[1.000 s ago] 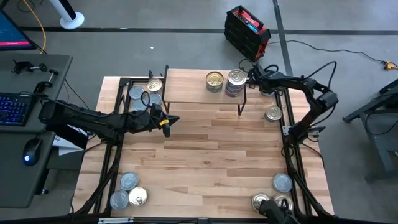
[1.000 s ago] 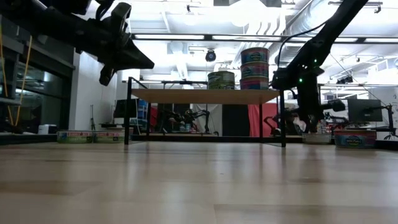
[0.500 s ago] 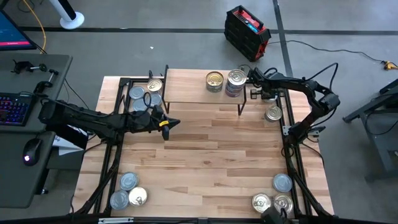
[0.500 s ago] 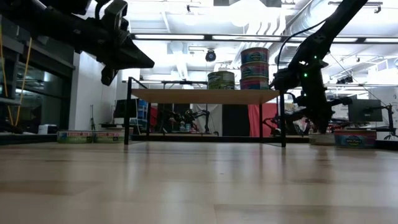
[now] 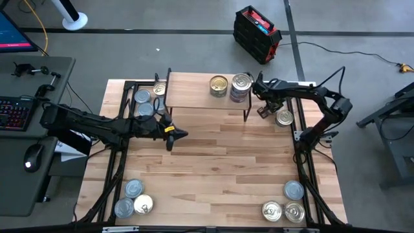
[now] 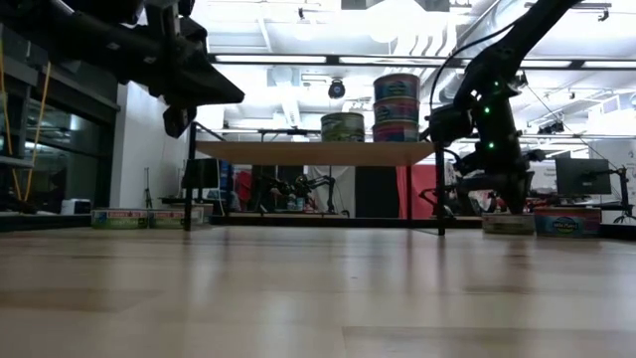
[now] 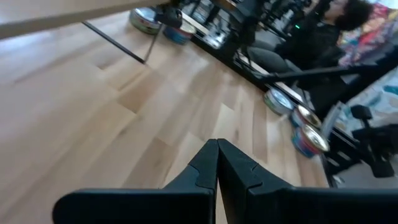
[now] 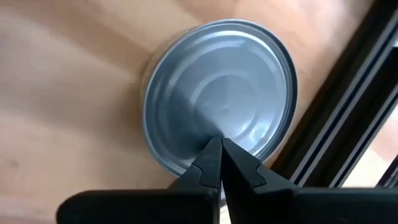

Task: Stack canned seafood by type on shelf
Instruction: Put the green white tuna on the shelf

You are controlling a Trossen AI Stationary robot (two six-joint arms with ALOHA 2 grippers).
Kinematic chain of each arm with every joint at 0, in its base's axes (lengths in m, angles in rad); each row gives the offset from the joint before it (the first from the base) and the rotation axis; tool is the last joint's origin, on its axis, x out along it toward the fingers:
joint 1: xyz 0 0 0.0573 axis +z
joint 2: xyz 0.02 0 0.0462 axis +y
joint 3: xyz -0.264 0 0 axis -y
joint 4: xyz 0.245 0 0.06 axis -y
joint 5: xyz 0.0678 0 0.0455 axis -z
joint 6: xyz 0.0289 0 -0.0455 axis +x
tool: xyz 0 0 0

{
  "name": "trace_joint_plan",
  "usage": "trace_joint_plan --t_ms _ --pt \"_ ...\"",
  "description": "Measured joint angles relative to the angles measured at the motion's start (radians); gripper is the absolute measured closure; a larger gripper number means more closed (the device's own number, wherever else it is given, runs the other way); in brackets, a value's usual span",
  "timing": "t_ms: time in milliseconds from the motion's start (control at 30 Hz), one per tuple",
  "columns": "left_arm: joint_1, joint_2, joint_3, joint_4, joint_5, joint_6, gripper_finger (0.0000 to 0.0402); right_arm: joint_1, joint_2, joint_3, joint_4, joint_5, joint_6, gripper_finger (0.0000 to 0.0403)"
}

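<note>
Right gripper (image 5: pixel 264 111) shut tight, nothing held, hanging right over a silver tin (image 8: pixel 217 102) on the table (image 5: pixel 220 162), just beside the shelf's (image 5: pixel 194 97) right legs and next to the black rail. Left gripper (image 5: pixel 182 134) shut too, empty, up above the bare wood in front of the shelf's left end. On the shelf: one gold-top tin (image 5: pixel 218 85) and, close beside it, a tall stack of tins (image 5: pixel 240 87) with a silver lid on top. More tins (image 5: pixel 145 103) to the left of the shelf's left end by the black frame. Three tins (image 5: pixel 132 199) at the near left corner, three more tins (image 5: pixel 284 204) at the near right corner, some silver, some gold
</note>
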Motion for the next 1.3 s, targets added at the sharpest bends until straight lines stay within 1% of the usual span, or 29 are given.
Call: trace_joint_plan --t_ms 200,267,367,467,567,767,933,1133,1300 --pt "0.0 0.0 0.0 -0.025 0.05 -0.003 0.0401 0.046 0.001 0.0 -0.057 -0.018 -0.005 0.0403" --pt "0.0 -0.004 0.0 -0.026 0.063 -0.044 0.0401 0.064 0.001 -0.001 -0.071 -0.033 -0.003 0.0403" --pt "0.0 -0.028 0.0 -0.019 0.116 -0.118 0.0402 0.096 0.001 -0.001 -0.088 -0.055 0.01 0.0403" --pt "0.0 -0.066 0.0 -0.019 0.186 -0.165 0.0402 0.134 0.002 -0.002 -0.106 -0.062 0.039 0.0403" --pt "-0.001 -0.113 0.0 -0.02 0.22 -0.197 0.0401 0.169 0.002 -0.002 -0.122 -0.066 0.049 0.0403" --pt "-0.001 -0.2 0.0 -0.029 0.224 -0.212 0.0401 0.249 0.002 -0.003 -0.133 -0.105 0.054 0.0403" --pt "-0.001 -0.25 0.0 -0.067 0.224 -0.211 0.0402 0.324 0.003 -0.003 -0.163 -0.11 0.061 0.0403" --pt "-0.001 -0.269 0.0 -0.108 0.223 -0.21 0.0402 0.373 0.004 -0.004 -0.224 -0.125 0.146 0.0403" --pt "-0.001 -0.269 0.0 -0.146 0.22 -0.21 0.0402 0.423 0.004 -0.004 -0.254 -0.162 0.173 0.0403"
